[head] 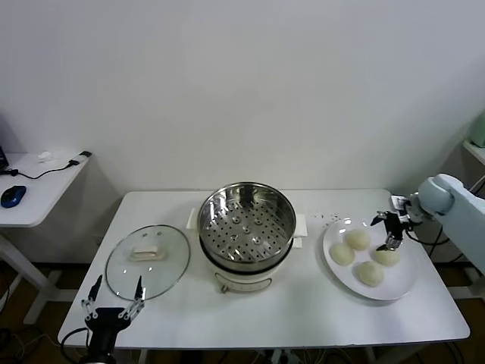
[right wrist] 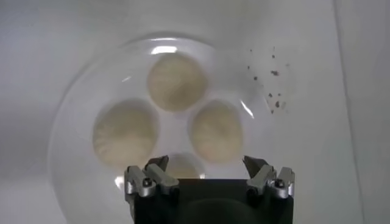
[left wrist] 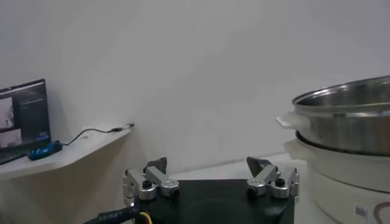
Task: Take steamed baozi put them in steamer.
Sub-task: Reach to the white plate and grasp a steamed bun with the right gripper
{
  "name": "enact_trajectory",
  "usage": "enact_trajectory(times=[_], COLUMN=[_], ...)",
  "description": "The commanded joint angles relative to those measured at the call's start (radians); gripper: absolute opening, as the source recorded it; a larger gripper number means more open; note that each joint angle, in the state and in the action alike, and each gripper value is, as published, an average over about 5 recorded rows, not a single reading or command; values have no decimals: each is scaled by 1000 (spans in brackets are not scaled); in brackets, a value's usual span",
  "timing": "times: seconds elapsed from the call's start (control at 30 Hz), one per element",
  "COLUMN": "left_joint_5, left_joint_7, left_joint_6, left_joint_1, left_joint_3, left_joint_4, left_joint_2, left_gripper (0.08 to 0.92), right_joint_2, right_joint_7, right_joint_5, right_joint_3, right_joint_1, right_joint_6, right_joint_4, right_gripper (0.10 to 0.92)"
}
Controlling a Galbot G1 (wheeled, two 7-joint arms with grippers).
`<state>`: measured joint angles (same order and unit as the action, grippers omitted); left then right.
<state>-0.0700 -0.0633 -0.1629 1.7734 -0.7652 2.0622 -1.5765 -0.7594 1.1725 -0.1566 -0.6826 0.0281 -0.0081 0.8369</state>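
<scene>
The steel steamer [head: 246, 224] stands on its cream pot base at the table's centre, with nothing in its perforated basket. It also fills the side of the left wrist view as the steamer [left wrist: 347, 115]. Several cream-white baozi [head: 358, 238] lie on a white plate [head: 394, 292] at the right. My right gripper [head: 388, 231] hovers open over them, touching none. In the right wrist view the baozi [right wrist: 177, 82] sit on the plate [right wrist: 73, 122] below the open right gripper [right wrist: 206, 161], one bun partly hidden behind it. My left gripper [head: 114, 297] [left wrist: 207, 161] is open and holds nothing at the table's front left.
A round glass lid [head: 148, 260] with a white handle lies left of the steamer, just beyond the left gripper. Dark crumbs [head: 327, 218] dot the table by the plate. A side desk [head: 30, 189] with a blue mouse [head: 13, 196] stands at far left.
</scene>
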Motion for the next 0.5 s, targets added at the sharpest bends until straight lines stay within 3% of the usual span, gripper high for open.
enact_trajectory(times=[0.03,0.5], left_joint_5=[-3,-7], left_joint_7=[0,6], left_joint_6=[7,12], left_joint_1=[-9,-13], left_joint_3=[-1,-5], left_joint_4=[-4,-34], left_joint_2=[-2,2], left_gripper=[823,823], right_joint_2=[-133,-270], right_joint_7=[42,30], right_joint_5=[-52,-168], right_joint_3=[-152,1], right_joint_1=[136,21], right_joint_6=[19,70], right_joint_4=[-190,-345], right_gripper=[823,823])
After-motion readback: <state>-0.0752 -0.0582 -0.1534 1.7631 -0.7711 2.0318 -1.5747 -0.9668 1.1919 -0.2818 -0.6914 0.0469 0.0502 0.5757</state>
